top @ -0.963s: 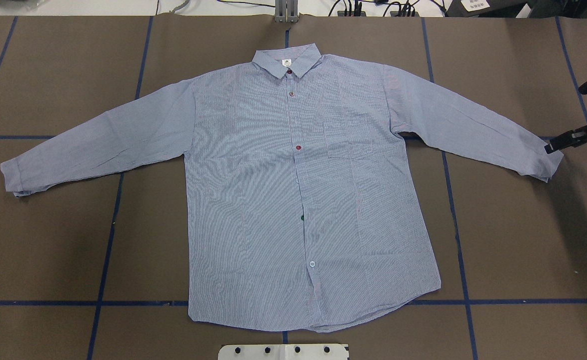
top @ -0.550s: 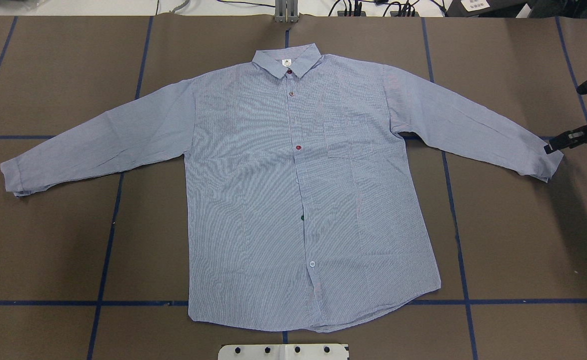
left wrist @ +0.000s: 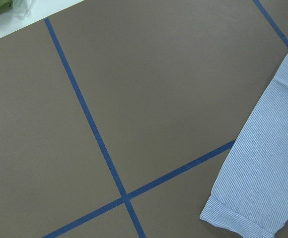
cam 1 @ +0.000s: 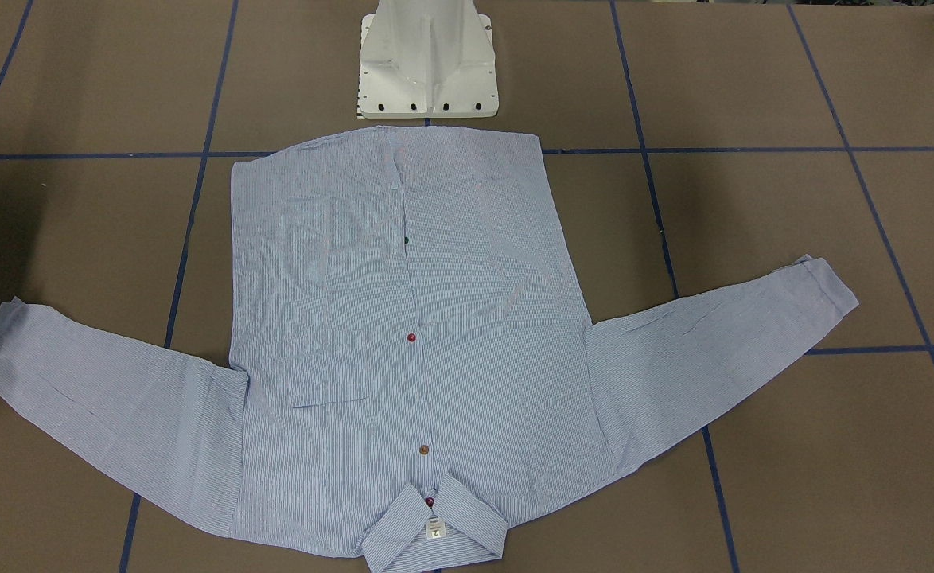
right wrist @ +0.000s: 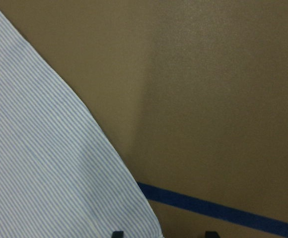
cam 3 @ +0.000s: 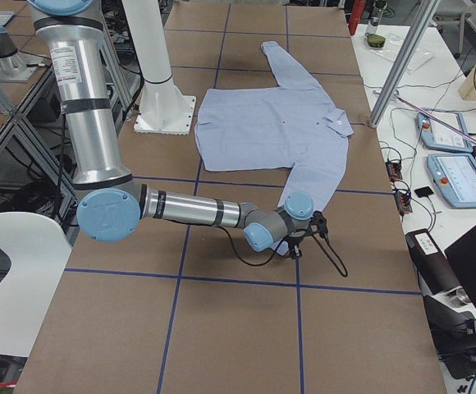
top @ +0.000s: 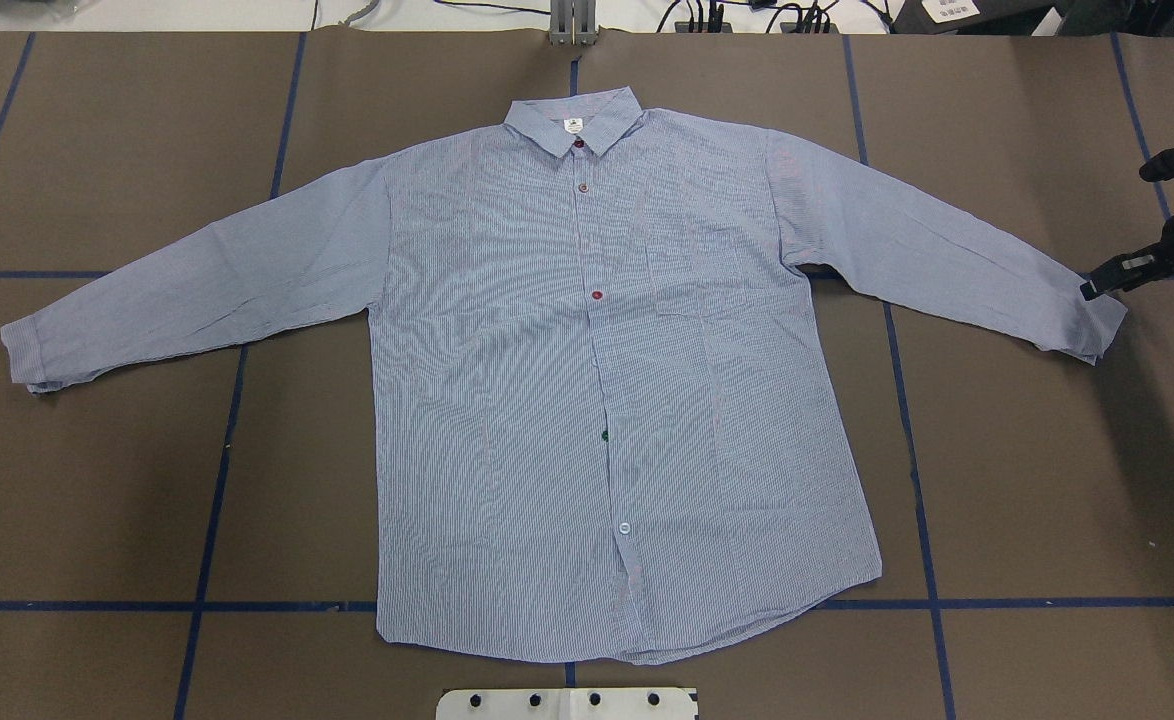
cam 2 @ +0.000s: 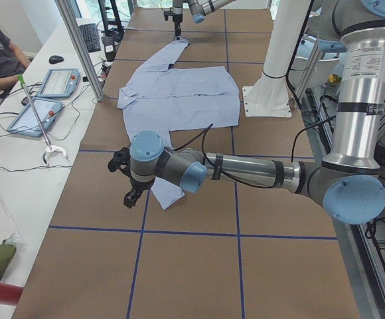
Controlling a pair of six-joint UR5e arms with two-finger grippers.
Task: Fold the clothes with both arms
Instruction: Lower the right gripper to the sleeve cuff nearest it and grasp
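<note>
**Right cuff grab looks marginal, left not lined up**

Brown worktop (top: 97, 480) with a blue tape grid (top: 212, 500), operator desks along the far side. The shirt (top: 587, 380) lies flat, front up and buttoned. Its collar (top: 574, 120) points away from the pedestal (cam 1: 427, 64), its hem is just beside it, and both sleeves are spread wide.

I've got the right claw (top: 1092, 289) low at the right-side cuff (top: 1087, 322). The wrist cam shows its fingertips (right wrist: 116, 233) apart with the cuff corner between them, nothing gripped. The left claw (cam 2: 130, 197) hangs near the left-side cuff (left wrist: 243, 218), mostly over bare worktop going by its wrist cam. I can't tell if it's apart or together, since only the side cam shows it.

Risks as I judge them:
- Only the cuff corner is in the right claw's span. Closing here may pinch one layer or miss, and the sleeve drops mid-fold
- The tips look close to the surface, so going lower could snag the brown cover
- The left claw is off its cuff. If the right lifts alone, the body drags and the fold skews
- Thin fabric will likely slip out of a shallow bite
</note>
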